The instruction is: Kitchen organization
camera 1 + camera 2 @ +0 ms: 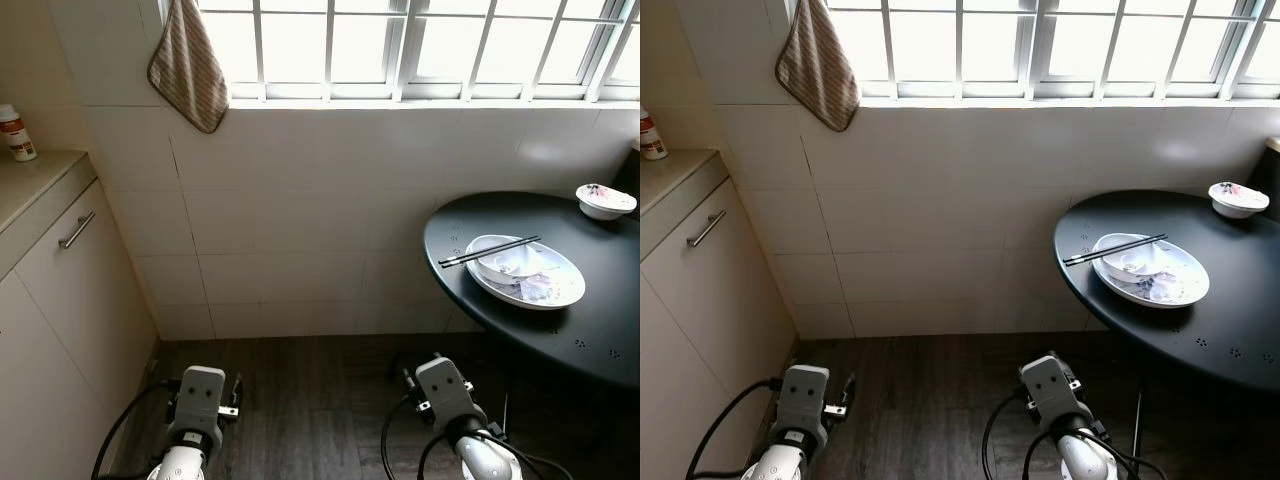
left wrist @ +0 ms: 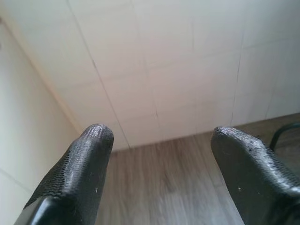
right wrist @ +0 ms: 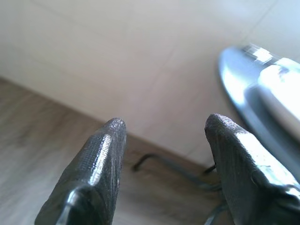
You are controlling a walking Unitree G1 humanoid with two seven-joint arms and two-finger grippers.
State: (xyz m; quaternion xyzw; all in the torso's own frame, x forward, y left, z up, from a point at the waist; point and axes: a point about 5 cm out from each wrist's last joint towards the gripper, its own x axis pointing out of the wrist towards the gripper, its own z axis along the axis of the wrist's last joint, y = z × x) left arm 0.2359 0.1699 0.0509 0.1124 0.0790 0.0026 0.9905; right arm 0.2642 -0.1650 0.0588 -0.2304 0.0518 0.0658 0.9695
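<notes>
Both grippers, left gripper (image 2: 157,164) and right gripper (image 3: 164,159), are at about table height with fingers apart, empty. At two o'clock, chopsticks (image 1: 488,251) lie loose across stacked dishes (image 1: 528,272) near the round black table (image 1: 600,330) edge; a clumsy reach could roll them off.

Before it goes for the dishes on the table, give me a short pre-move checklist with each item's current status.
1. Left gripper open, nothing held: ok.
2. Right gripper open, nothing held: ok.
3. Chopsticks lie across the bowl on the plate, loose and may roll: not ok.
4. Small bowl sits apart near the far edge of the table: ok.
5. Grippers near the dishes: not ok, both are at about table height over the floor.
6. Leftovers in the plate: cannot tell.
</notes>
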